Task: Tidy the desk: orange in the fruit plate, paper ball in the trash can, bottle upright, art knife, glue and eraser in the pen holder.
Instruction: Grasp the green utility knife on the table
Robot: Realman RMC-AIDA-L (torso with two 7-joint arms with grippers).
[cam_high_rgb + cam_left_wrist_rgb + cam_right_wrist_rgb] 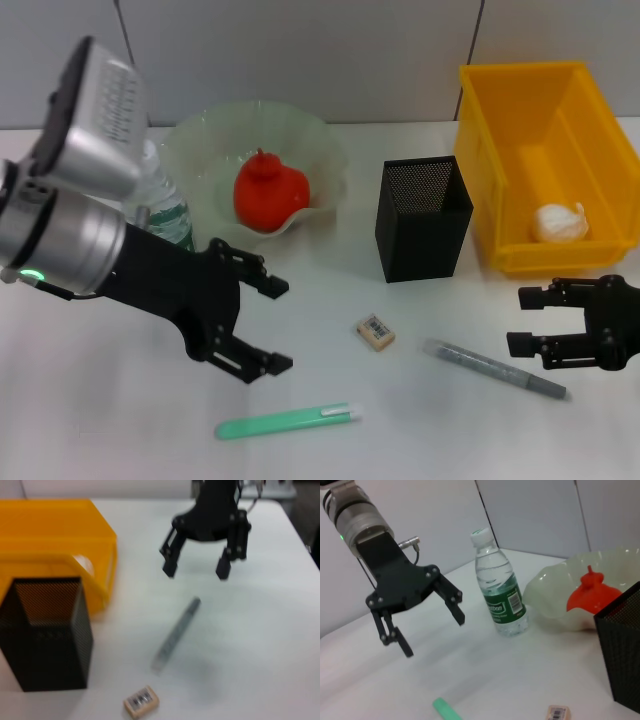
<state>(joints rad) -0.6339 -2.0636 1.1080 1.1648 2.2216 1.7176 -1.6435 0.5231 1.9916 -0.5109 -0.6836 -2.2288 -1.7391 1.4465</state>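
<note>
Nearest the head camera lies a green stick-shaped item [288, 420] with a pale end, flat on the desk [120, 420]. Just above it hangs the left gripper [278, 325], fingers spread apart and empty, clear of the tabletop; the right wrist view confirms the open fingers [454, 606] with nothing between them.

The eraser [374, 332] lies flat on the desk, in front of the pen holder [422, 218] and apart from it. A grey pen-shaped item [494, 368] lies diagonally to the right of the eraser.

The right gripper [520, 320] hovers at the right side of the desk, just beyond the grey item's far end, fingers apart and holding nothing. The left wrist view shows both fingertips [170, 570] above the tabletop, not touching the grey item.

The orange [270, 192] sits inside the fruit plate [195, 140]. The bottle [499, 585] stands upright just beside the fruit plate, on the robot's left, partly hidden behind the left arm in the head view. The paper ball [558, 223] rests inside the trash can [480, 120]. The pen holder stands upright between the fruit plate and the trash can.
</note>
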